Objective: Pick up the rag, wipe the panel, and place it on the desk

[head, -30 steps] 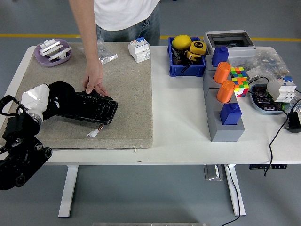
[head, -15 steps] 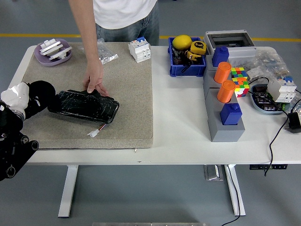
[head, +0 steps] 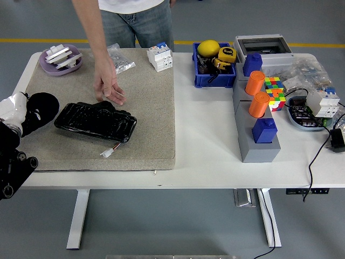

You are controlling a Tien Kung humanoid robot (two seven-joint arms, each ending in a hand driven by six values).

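Note:
The black glossy panel lies flat on the beige mat, with a small white connector on a wire at its front edge. My left hand is at the mat's left edge, just left of the panel and apart from it. It is closed around a dark bunched rag that shows as a rounded black lump. My white wrist sits behind it. A person's hand hovers open over the mat just behind the panel, not touching it.
A purple dish with white parts and a clear bag sit at the mat's back, next to a white breaker. To the right are a blue bin, a grey block with orange cylinders and a cluttered corner with cables.
My left hand has drawn back left off the panel to the mat's left edge. The person's hand has lifted off the panel's back edge and moved away.

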